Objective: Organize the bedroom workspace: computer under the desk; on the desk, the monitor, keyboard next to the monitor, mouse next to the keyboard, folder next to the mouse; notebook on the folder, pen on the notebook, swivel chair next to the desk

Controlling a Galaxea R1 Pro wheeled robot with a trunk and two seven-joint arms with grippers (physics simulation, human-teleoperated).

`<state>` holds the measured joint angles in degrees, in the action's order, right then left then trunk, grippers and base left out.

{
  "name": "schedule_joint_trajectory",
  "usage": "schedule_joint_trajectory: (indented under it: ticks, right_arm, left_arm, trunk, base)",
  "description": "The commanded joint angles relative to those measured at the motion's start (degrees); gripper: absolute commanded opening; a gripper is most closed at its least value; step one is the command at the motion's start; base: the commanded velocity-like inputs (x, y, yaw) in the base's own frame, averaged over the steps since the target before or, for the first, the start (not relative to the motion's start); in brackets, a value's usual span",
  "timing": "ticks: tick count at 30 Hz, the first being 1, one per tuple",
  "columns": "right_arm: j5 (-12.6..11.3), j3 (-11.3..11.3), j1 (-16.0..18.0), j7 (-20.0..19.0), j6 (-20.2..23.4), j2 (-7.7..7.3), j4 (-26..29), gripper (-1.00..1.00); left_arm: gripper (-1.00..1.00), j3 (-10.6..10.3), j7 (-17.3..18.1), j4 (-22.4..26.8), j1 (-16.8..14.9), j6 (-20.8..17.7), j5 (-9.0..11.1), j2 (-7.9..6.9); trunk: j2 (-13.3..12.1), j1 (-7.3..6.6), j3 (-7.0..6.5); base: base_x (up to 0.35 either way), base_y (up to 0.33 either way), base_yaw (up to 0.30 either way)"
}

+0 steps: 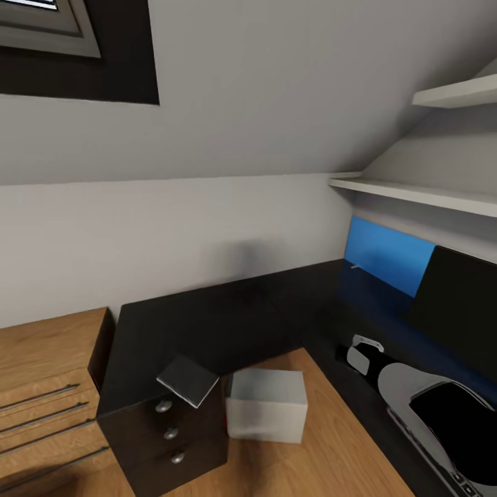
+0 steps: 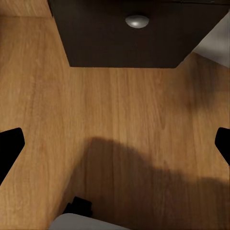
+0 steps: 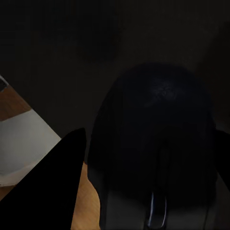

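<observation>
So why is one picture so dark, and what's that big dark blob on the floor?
Right wrist view: the black mouse sits very close to the camera, above the glossy black desk, so little light shows. Left wrist view: the blob is a soft shadow on the wooden floor, blurry-edged.

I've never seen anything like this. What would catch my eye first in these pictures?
Probably the glossy black desk wrapping the corner, with a small dark grey notebook lying at its near edge above the drawers. Under it on the wood floor stands a plain light-grey computer, and a bright blue panel glows against the wall to the right. Close up in the right wrist view, a rounded black mouse sits between the jaws.
</observation>
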<state>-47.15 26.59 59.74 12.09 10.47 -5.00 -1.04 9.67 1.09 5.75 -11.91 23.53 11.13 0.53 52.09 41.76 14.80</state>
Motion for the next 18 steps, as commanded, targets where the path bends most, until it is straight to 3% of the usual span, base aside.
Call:
schedule_joint_trajectory:
  ticks: [1,7,18]
  right_arm:
    - [-0.31,0.48,0.05,0.12,0.27,0.0,-0.01,-1.0]
    - [-0.3,0.48,0.03,0.17,0.25,-0.14,-0.01,-1.0]
    - [-0.37,0.4,0.03,0.61,0.34,-0.96,-0.01,-1.0]
  left_arm:
    - [1.0,0.29,0.14,-0.04,-0.04,0.15,0.08,0.02]
    - [1.0,0.34,0.21,-0.04,-0.04,0.12,0.11,0.0]
    - [1.0,0.35,0.15,-0.04,-0.04,0.17,0.2,0.03]
  trunk:
    - [0.05,0.03,0.07]
    - [0.05,0.03,0.07]
    - [0.85,0.47,0.43]
  base:
    - [0.233,0.003,0.0]
    - [0.168,-0.014,0.0]
    - [0.019,-0.002,0.0]
